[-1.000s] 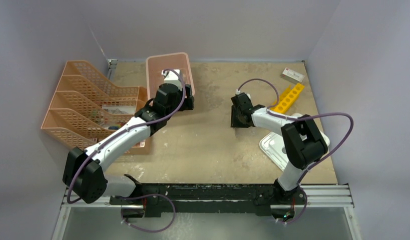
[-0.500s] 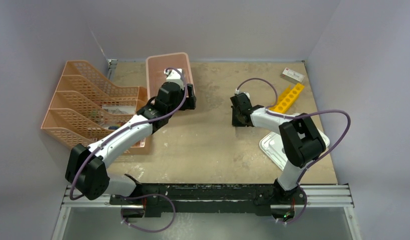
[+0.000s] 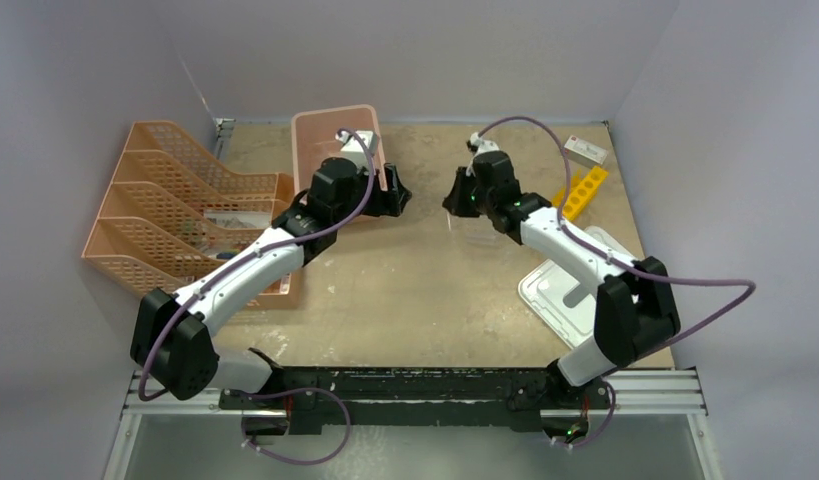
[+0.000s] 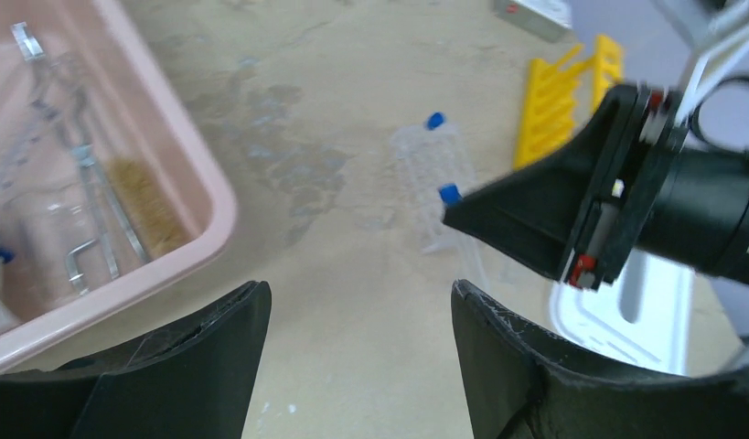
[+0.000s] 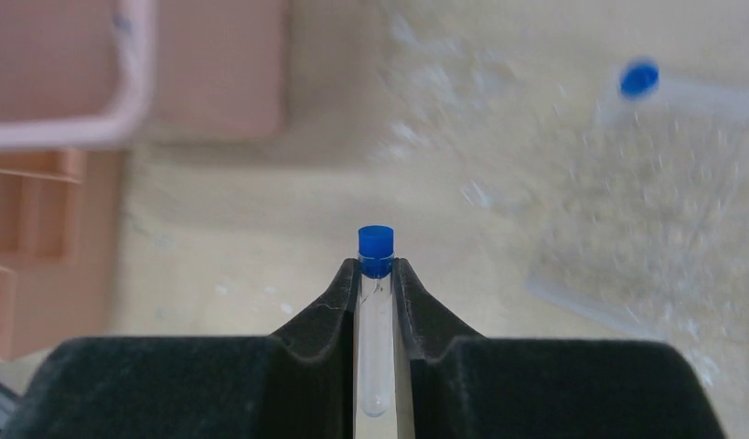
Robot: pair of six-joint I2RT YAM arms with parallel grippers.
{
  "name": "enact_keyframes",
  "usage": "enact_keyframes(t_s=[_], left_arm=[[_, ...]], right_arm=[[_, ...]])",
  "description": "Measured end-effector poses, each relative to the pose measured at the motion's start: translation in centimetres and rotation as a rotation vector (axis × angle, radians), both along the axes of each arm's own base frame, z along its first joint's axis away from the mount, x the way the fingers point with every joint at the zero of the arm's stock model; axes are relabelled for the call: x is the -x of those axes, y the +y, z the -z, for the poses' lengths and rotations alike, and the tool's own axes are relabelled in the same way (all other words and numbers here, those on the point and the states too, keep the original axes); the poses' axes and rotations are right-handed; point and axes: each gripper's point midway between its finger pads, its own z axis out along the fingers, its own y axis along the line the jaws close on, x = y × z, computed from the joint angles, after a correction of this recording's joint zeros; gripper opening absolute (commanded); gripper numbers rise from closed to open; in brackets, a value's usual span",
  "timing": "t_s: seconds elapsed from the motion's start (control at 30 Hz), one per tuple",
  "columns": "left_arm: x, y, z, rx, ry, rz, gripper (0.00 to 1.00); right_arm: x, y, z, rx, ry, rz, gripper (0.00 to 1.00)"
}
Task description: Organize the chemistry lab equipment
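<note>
The worktop is beige and blotchy, boxed in by pale lilac walls. At its far left a pink bin holds metal scissor-tongs and a wire tube brush, and orange mesh trays stand beside it. A clear rack sits mid-worktop, with a yellow holed rack toward the right wall. The left tool gapes wide just beside the bin. The right tool pinches one blue-capped clear tube near the clear rack.
</note>
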Motion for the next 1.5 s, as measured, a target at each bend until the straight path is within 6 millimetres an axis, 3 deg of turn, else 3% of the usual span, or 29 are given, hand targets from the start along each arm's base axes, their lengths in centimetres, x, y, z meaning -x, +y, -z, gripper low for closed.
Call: enact_keyframes(t_s=[0.23, 0.37, 0.53, 0.73, 1.03, 1.27, 1.5], left_arm=[[1.2, -3.8, -3.5, 0.146, -0.072, 0.199, 0.69], [1.6, -4.9, -5.0, 0.215, -0.098, 0.25, 0.64], [1.5, -5.9, -6.3, 0.301, -0.104, 0.268, 0.6], [0.6, -7.5, -6.0, 0.365, -0.067, 0.289, 0.51], [0.0, -8.1, -6.1, 0.397, -0.041, 0.278, 0.01], [-0.2, -7.7, -5.6, 0.33, -0.069, 0.284, 0.0], [1.1, -6.8, -4.1, 0.127, -0.119, 0.388, 0.0]], right_arm=[[-2.7, 2.7, -12.2, -0.228, -0.236, -0.038, 0.14], [-3.1, 3.4, -15.4, -0.322, -0.281, -0.057, 0.14], [-2.7, 4.2, -16.4, -0.399, -0.264, -0.08, 0.15], [-2.5, 4.9, -17.5, -0.471, -0.289, -0.097, 0.16], [-1.8, 5.1, -18.7, -0.516, -0.315, -0.119, 0.18], [-1.5, 4.7, -18.5, -0.502, -0.297, -0.117, 0.52], [-1.3, 2.7, -17.5, -0.521, -0.169, -0.079, 0.65]])
